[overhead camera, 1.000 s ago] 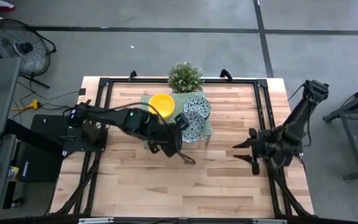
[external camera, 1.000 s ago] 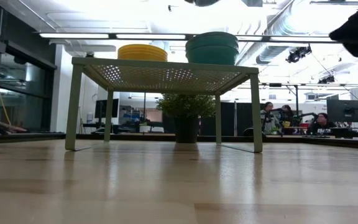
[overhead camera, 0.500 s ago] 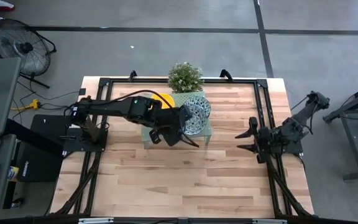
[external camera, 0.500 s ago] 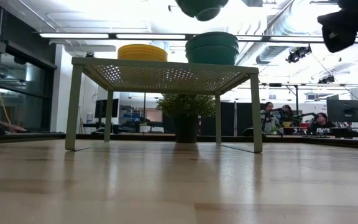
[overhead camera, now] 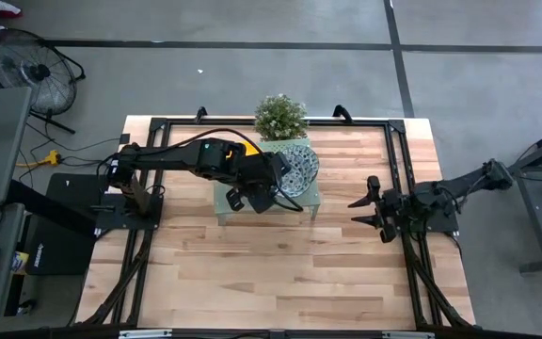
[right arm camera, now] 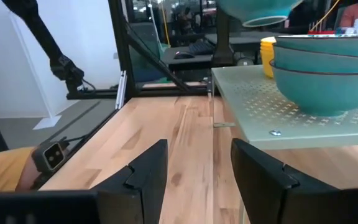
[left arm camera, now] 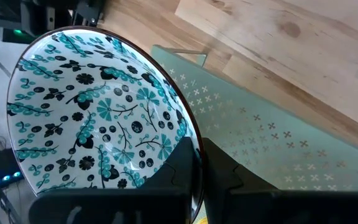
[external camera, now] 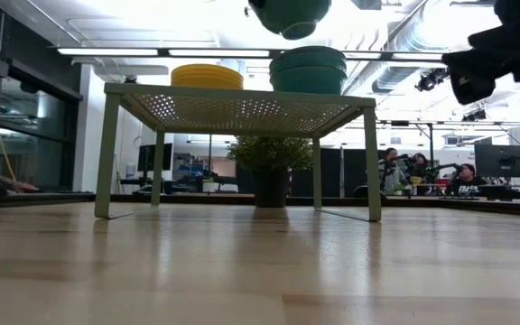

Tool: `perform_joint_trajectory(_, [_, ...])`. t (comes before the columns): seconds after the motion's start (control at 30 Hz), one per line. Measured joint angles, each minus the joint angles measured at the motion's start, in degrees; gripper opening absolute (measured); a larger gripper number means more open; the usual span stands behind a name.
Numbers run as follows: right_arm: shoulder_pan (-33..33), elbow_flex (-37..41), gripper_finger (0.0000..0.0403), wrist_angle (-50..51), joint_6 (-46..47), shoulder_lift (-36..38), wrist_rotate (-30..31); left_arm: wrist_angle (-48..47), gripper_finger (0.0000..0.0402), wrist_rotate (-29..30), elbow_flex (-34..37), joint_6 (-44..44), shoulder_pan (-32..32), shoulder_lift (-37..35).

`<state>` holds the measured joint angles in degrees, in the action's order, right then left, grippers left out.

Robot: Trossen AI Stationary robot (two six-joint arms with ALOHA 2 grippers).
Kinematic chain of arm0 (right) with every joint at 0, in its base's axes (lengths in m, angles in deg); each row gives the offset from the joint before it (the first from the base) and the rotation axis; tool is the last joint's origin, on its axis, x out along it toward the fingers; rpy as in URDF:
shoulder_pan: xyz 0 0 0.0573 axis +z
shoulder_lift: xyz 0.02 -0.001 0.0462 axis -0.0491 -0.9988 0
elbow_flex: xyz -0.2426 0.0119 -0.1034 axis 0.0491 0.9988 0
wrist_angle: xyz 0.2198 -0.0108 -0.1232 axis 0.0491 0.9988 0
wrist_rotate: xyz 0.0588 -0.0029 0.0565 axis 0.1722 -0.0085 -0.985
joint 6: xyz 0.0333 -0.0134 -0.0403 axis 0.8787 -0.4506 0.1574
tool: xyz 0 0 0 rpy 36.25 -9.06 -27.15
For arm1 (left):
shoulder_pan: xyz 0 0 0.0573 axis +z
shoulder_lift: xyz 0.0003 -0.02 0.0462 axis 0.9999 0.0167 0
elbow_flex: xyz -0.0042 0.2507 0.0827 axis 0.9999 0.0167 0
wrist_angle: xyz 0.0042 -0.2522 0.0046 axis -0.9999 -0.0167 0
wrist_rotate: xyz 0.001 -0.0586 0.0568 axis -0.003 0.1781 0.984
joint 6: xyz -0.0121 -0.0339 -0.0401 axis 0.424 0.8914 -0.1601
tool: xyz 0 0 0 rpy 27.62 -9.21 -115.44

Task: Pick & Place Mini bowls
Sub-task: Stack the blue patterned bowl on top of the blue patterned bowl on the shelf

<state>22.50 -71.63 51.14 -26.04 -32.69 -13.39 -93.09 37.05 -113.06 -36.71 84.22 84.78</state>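
A pale green perforated stand point(external camera: 242, 106) carries a stack of yellow mini bowls point(external camera: 206, 76) and a stack of patterned, teal-sided mini bowls point(external camera: 308, 70). My left gripper point(overhead camera: 273, 185) is shut on one patterned bowl point(left arm camera: 98, 118), which hangs above the stand close over the patterned stack point(external camera: 290, 16). The arm hides part of the yellow stack point(overhead camera: 249, 148) in the high view. My right gripper point(overhead camera: 370, 209) stands open and level near the table's right side, clear of the stand, with nothing between its fingers point(right arm camera: 148, 171). My left gripper pinches the patterned bowl's rim point(left arm camera: 194, 149), one finger point(left arm camera: 182, 165) inside the bowl and the other point(left arm camera: 222, 174) outside against its wall. The fingers slant down from the table's left side. The bowl is lifted clear of the stand and the stack.
A small potted plant point(overhead camera: 280, 115) stands just behind the stand at the far edge. A black frame point(overhead camera: 395, 160) runs around the tabletop. Bare wood point(overhead camera: 271, 273) lies between the stand and the near edge. People sit in the room beyond the table.
My left gripper has carried the patterned bowl from the stand's near side toward the far edge, over the stand and close to the patterned stack. My right arm has folded down toward the table's right edge, its gripper swinging to level and staying open.
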Motion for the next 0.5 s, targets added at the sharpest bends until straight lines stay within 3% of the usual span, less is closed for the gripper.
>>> perform_joint_trajectory(0.5, [-15.22,2.77,0.0165,-4.04,1.43,-0.15,-17.95,-0.72,0.0003,0.16,0.02,-2.63,4.23,0.0])
